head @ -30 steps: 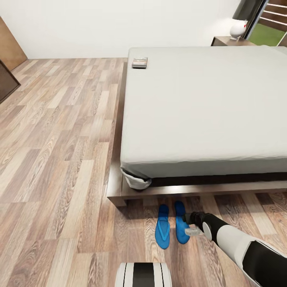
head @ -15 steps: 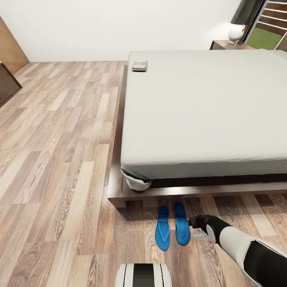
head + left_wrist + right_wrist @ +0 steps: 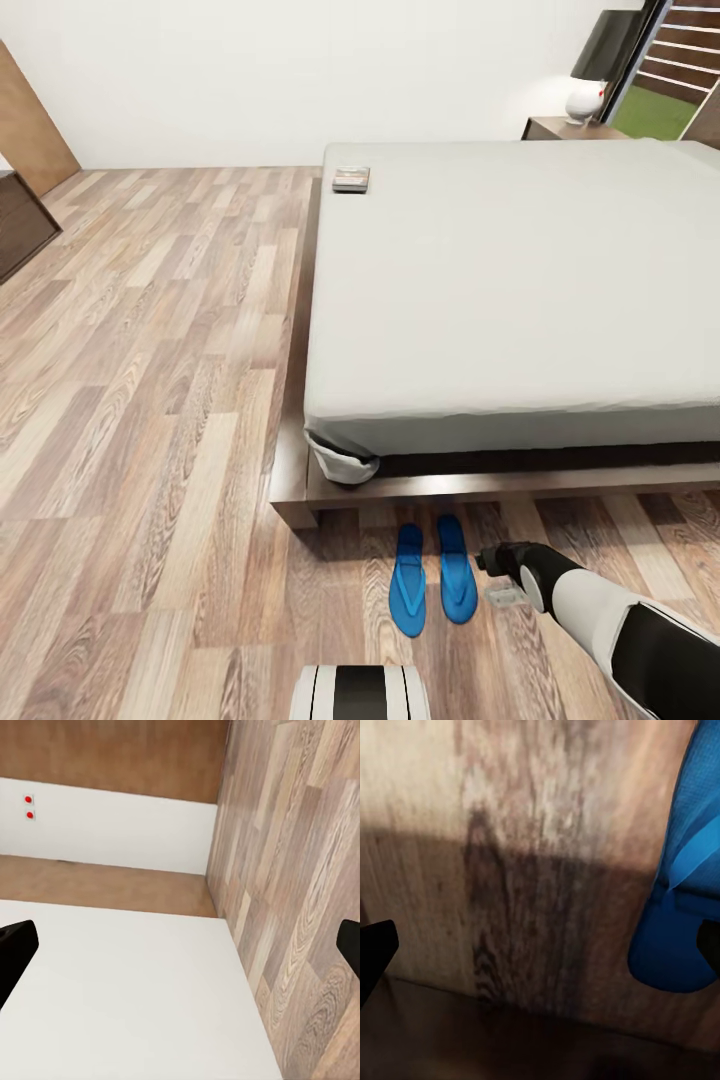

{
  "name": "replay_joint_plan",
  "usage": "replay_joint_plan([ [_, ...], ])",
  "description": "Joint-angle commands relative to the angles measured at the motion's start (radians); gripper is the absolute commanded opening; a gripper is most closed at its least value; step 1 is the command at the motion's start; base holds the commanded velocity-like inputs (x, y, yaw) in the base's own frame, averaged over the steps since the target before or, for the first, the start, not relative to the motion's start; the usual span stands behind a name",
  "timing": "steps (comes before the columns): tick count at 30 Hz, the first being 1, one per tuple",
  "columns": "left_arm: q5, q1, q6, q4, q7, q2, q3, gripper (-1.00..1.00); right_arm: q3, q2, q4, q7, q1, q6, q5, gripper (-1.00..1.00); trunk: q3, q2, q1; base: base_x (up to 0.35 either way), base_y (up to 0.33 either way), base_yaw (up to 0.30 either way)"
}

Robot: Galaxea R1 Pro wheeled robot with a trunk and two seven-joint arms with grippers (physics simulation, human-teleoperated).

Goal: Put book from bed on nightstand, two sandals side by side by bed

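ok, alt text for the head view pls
Two blue sandals lie side by side on the wood floor at the foot of a grey bed, the right gripper low beside them. A book lies on the mattress's far corner.

Floor [image 3: 150, 400]: wood-grain planks, low sheen, across the left of the frame. Bed [image 3: 520, 300]: matt light-grey cloth mattress, smooth; dark brown wood frame [image 3: 480, 485] with slight gloss. Sandals [image 3: 432, 578] at bottom centre: bright blue, smooth, plastic or rubber look. Back wall [image 3: 300, 80]: flat matt white.
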Motion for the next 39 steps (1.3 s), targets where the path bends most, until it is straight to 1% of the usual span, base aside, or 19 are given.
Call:
replay_joint_plan([
  [1, 0.010, 0.000, -0.005, -0.001, 0.002, 0.000, -0.006, 1.00, -0.004, 0.000, 0.003, 0.005, 0.000, -0.007, 0.004, 1.00, -0.001, 0.000, 0.000, 0.000, 0.000, 0.000],
  [3, 0.010, 0.000, -0.005, -0.001, 0.001, 0.000, -0.007, 1.00, -0.001, 0.001, 0.015, 0.006, 0.000, -0.008, 0.004, 1.00, -0.001, 0.000, 0.000, 0.000, 0.000, 0.000],
  [5, 0.010, 0.000, -0.005, -0.001, 0.001, 0.000, -0.007, 1.00, 0.003, 0.001, 0.021, 0.006, 0.000, -0.009, 0.004, 1.00, 0.007, 0.000, -0.001, 0.000, 0.000, 0.000],
  [6, 0.009, 0.000, -0.005, -0.001, 0.001, 0.000, -0.007, 1.00, 0.019, 0.000, 0.033, 0.006, 0.000, -0.012, 0.004, 1.00, 0.011, 0.000, -0.002, 0.000, 0.000, 0.000],
  [7, 0.009, 0.000, -0.005, -0.001, 0.001, 0.000, -0.007, 1.00, 0.019, 0.000, 0.033, 0.006, 0.000, -0.012, 0.004, 1.00, 0.015, 0.001, -0.002, 0.000, 0.000, 0.000],
  [10, 0.009, 0.000, -0.005, -0.001, 0.001, 0.000, -0.007, 1.00, 0.052, 0.001, 0.054, 0.006, 0.000, -0.021, 0.004, 1.00, 0.026, 0.001, -0.003, 0.000, 0.000, 0.000],
  [11, 0.009, 0.000, -0.005, -0.001, 0.001, -0.001, -0.007, 1.00, 0.063, 0.001, 0.061, 0.006, 0.000, -0.025, 0.004, 1.00, 0.026, 0.001, -0.003, 0.000, 0.000, 0.000],
  [12, 0.009, 0.000, -0.005, -0.001, 0.001, -0.001, -0.007, 1.00, 0.063, 0.001, 0.061, 0.006, 0.000, -0.025, 0.004, 1.00, 0.026, 0.001, -0.003, 0.000, 0.000, 0.000],
  [17, 0.009, 0.000, -0.005, -0.001, 0.001, -0.001, -0.008, 1.00, 0.103, 0.003, 0.097, 0.005, 0.000, -0.039, 0.004, 1.00, 0.026, 0.001, -0.003, 0.000, 0.000, 0.000],
  [19, 0.009, 0.000, -0.005, -0.001, 0.001, -0.001, -0.008, 1.00, 0.110, 0.004, 0.103, 0.005, 0.000, -0.041, 0.004, 1.00, 0.034, 0.002, -0.004, 0.000, 0.000, 0.000],
  [23, 0.009, 0.000, -0.004, -0.001, 0.001, -0.001, -0.011, 1.00, 0.137, 0.003, 0.117, 0.005, 0.001, -0.045, 0.005, 1.00, 0.050, 0.003, -0.006, 0.000, 0.000, 0.000],
  [24, 0.009, 0.000, -0.004, -0.001, 0.002, -0.001, -0.013, 1.00, 0.144, 0.002, 0.119, 0.005, 0.001, -0.046, 0.005, 1.00, 0.050, 0.003, -0.006, 0.000, 0.000, 0.000],
  [31, 0.009, 0.000, -0.003, -0.001, 0.002, -0.002, -0.023, 1.00, 0.162, -0.001, 0.125, 0.005, 0.002, -0.066, 0.005, 1.00, 0.050, 0.003, -0.006, 0.000, 0.000, 0.000],
  [34, 0.009, 0.000, -0.003, -0.001, 0.002, -0.002, -0.025, 1.00, 0.171, -0.002, 0.126, 0.005, 0.003, -0.080, 0.005, 1.00, 0.061, 0.004, -0.007, 0.000, 0.000, 0.000],
  [37, 0.009, 0.000, -0.003, -0.001, 0.002, -0.003, -0.026, 1.00, 0.194, -0.003, 0.127, 0.005, 0.005, -0.088, 0.005, 1.00, 0.073, 0.004, -0.009, 0.000, 0.000, 0.000],
  [39, 0.009, 0.000, -0.003, -0.001, 0.001, -0.004, -0.027, 1.00, 0.209, -0.003, 0.127, 0.005, 0.006, -0.093, 0.005, 1.00, 0.073, 0.004, -0.009, 0.000, 0.000, 0.000],
])
